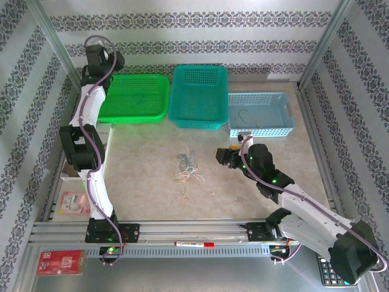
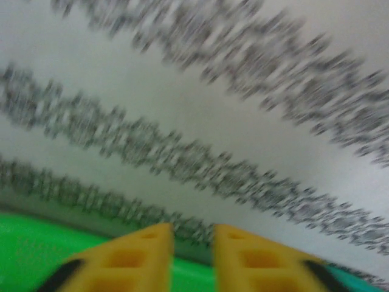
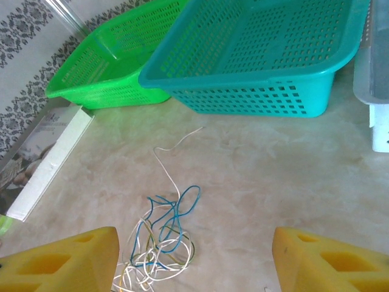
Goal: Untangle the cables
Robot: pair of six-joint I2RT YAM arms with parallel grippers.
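You'll find the cables point(image 1: 187, 167) (cream, blue and dark strands) loose on the surface point(image 1: 152, 194) mid-frame, below the teal basket point(image 1: 199, 97). Your right end effector point(image 1: 222, 157), just right of them, is partly open. The left end effector point(image 1: 100, 58), upper left, is partly open and opening. The print on the red packet point(image 1: 59, 263) is too small to read.

Lab test cell, aluminium frame point(image 1: 182, 230), wallpapered walls point(image 1: 182, 33)
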